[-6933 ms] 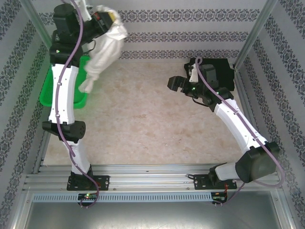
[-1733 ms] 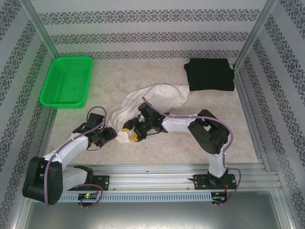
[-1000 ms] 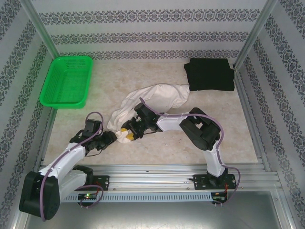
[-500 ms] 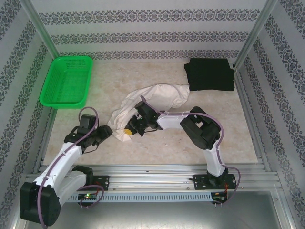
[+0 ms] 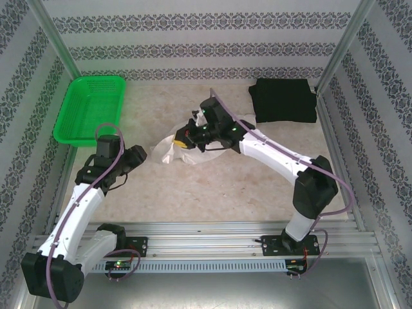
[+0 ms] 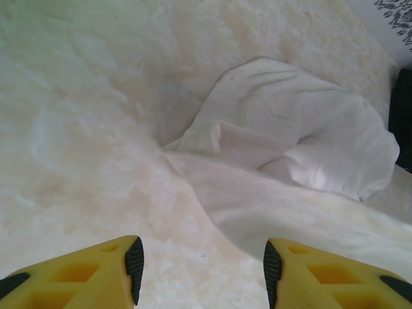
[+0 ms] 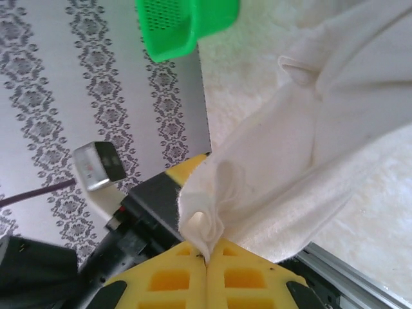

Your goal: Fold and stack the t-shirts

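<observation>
The white t-shirt (image 5: 166,150) is bunched up at mid-table, left of centre. My right gripper (image 5: 186,138) is shut on a fold of its cloth (image 7: 257,174), pinched between the yellow fingertips (image 7: 207,255), and the shirt hangs from them to the table. My left gripper (image 5: 142,154) stands open just left of the shirt, apart from it. In the left wrist view the gripper (image 6: 201,278) has bare table between its pads, and the white t-shirt (image 6: 290,154) lies ahead of them. The black t-shirt (image 5: 283,100) lies folded at the far right corner.
A green mesh basket (image 5: 90,109) stands at the far left and its corner (image 7: 187,22) is in the right wrist view. Patterned walls close in the table on three sides. An aluminium rail (image 5: 206,241) runs along the near edge.
The right gripper has shut on the white t-shirt and pulled it up and toward the far side, gathering it into a smaller bunch. The left gripper has drawn back to the left and opened wider.
</observation>
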